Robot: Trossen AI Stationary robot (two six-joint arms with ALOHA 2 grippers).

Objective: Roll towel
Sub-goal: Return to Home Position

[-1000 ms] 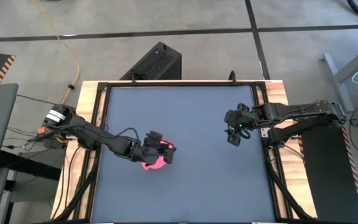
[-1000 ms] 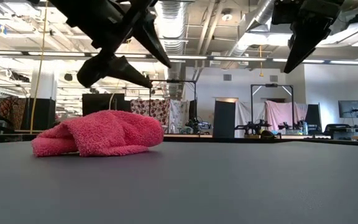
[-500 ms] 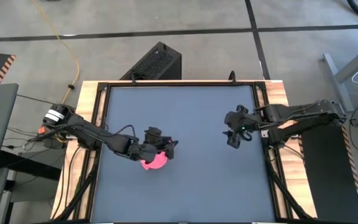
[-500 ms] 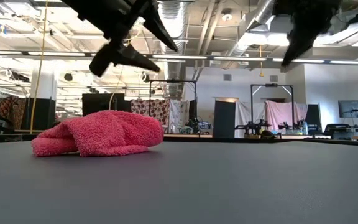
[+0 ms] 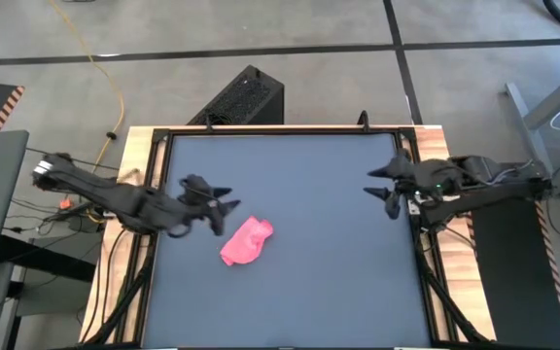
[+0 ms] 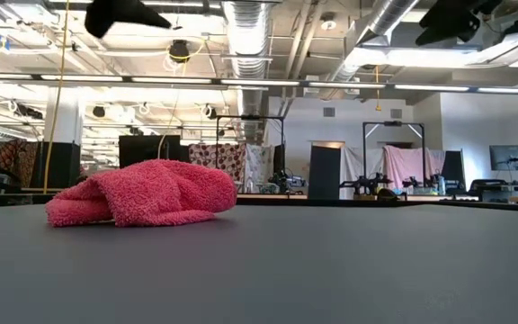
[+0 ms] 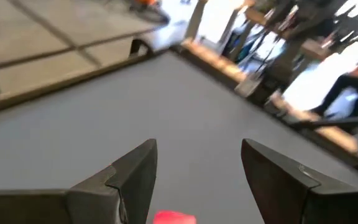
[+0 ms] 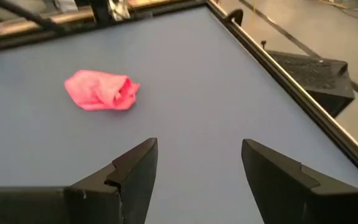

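The pink towel [image 5: 246,241] is lying bunched into a loose, lumpy roll on the dark grey worktop [image 5: 309,165], left of its centre, with neither gripper touching it. The left gripper [image 5: 222,207] is hanging in the air just beside the towel, on the side toward the worktop's left edge, its fingers [image 7: 132,171] standing spread with nothing between them. The right gripper [image 5: 381,188] is hovering well apart from the towel, near the worktop's right edge, and is facing across the worktop toward it, its fingers [image 8: 135,168] likewise gaping wide and holding nothing.
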